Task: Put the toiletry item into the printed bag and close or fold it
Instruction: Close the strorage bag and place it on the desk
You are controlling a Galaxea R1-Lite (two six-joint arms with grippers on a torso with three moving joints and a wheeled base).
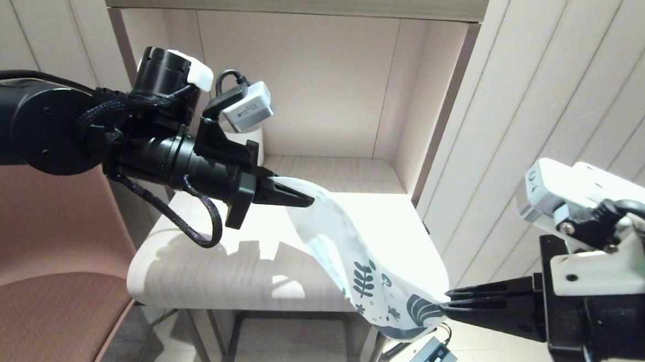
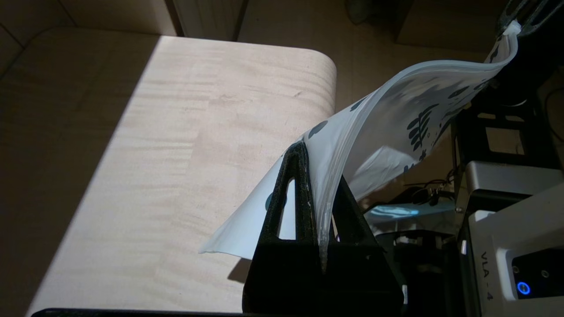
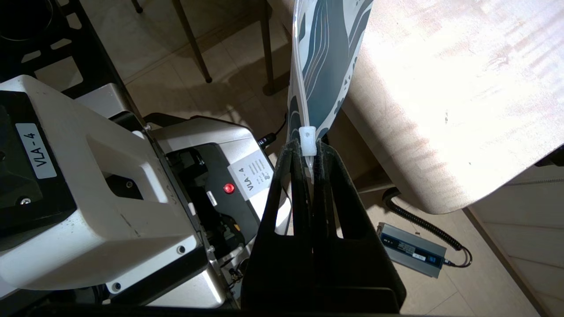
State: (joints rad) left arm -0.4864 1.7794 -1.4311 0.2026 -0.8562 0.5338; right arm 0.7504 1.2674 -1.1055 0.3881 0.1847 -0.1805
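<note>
The bag hung in the air between the two grippers, above the front right corner of the table and touching nothing else. The left gripper was clamped shut on its plain white end, over the middle of the tabletop. The right gripper was closed on the printed end, just past the table's front edge, with its fingers pinched together right behind the white slider. The bag sagged and twisted between them, its leaf print facing the robot.

The comb could not be seen in any view, and whether it lay inside the bag could not be told.

The tabletop under the bag showed bare wood out to its rounded corner, with a shelf wall behind it. On the floor below lay a grey power brick with its cable. The robot's white housings read "VLA - 4".
</note>
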